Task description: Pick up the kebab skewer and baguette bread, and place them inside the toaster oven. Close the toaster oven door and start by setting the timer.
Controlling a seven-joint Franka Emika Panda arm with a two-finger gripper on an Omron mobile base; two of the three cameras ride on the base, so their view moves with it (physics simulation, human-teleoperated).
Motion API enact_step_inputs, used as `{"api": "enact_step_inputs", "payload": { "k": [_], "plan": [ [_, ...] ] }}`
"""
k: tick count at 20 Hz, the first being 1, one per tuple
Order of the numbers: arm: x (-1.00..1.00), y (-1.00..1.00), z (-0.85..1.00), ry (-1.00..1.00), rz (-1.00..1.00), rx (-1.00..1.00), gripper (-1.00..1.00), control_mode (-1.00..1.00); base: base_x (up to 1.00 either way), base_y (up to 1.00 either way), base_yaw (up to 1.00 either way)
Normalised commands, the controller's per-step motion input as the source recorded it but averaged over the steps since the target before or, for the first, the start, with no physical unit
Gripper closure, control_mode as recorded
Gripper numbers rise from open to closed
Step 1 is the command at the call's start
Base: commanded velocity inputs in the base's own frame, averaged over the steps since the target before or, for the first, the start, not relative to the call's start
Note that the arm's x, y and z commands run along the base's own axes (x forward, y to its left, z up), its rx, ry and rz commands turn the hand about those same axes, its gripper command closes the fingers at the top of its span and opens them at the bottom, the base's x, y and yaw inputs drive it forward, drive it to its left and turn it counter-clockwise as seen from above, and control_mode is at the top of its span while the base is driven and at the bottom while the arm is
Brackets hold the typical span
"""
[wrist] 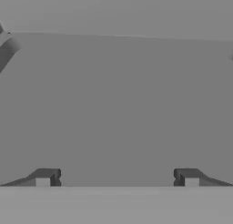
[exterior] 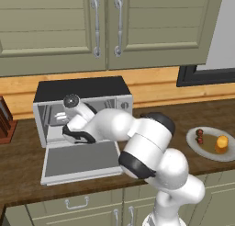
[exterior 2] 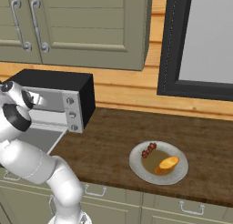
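The fingers point(wrist: 43, 177) stand wide apart at the bottom of the hand view, gripping nothing, facing a flat grey panel. At left centre of the left base view, the toaster oven point(exterior: 82, 89) sits with its door point(exterior: 80, 160) dropped open. On the plate point(exterior 2: 136, 166) on the surface point(exterior 2: 109, 141), lower right, lie the kebab skewer point(exterior 2: 149, 150) and baguette bread point(exterior 2: 167, 164).

The arm's wrist and forearm sit right in front of the toaster oven point(exterior: 82, 89), so most of its open cavity and the right panel are blocked in the left base view. In the right base view the toaster oven door point(exterior 2: 38, 139) is cut off by the arm and the left edge. The kebab skewer point(exterior 2: 149, 150) is too tiny to count the chunks.
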Motion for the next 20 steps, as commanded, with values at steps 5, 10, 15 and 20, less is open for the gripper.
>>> {"api": "enact_step_inputs", "payload": {
  "k": [5, 10, 15, 20],
  "plan": [
    [-0.66, 0.00, -0.59, 0.20, 0.00, 0.00, -1.00, -1.00, 0.00, 0.00, 0.00],
    [-0.71, 0.00, -0.62, 0.19, 0.00, 0.00, -1.00, -1.00, 0.00, 0.00, 0.00],
    [-0.79, 0.00, -0.63, 0.16, 0.00, 0.00, -1.00, -1.00, 0.00, 0.00, 0.00],
    [-0.77, 0.00, -0.60, 0.09, 0.00, 0.00, -1.00, -1.00, 0.00, 0.00, 0.00]
  ]
}}
